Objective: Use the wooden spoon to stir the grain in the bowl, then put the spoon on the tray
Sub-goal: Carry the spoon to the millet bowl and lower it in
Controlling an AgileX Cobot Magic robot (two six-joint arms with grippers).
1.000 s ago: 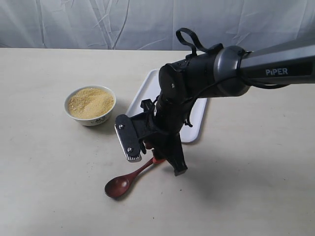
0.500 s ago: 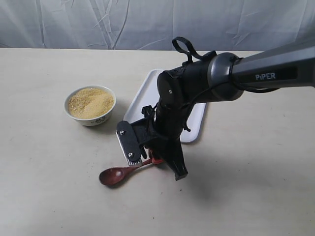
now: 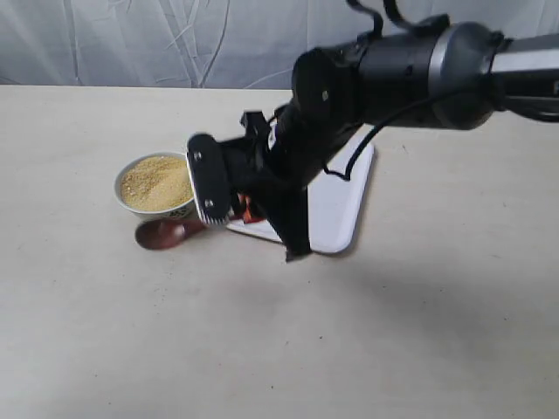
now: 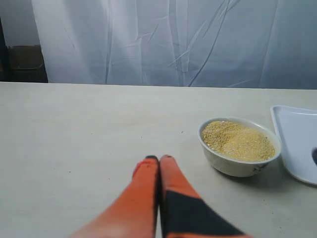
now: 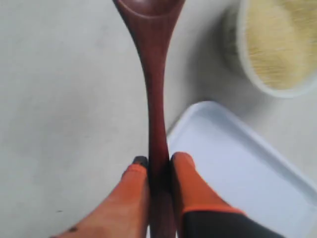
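The beige table (image 3: 105, 332) carries the bowl (image 3: 147, 212) and tray (image 3: 336, 209).

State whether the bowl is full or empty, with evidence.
Full: the bowl holds a mound of grain reaching about to its rim.
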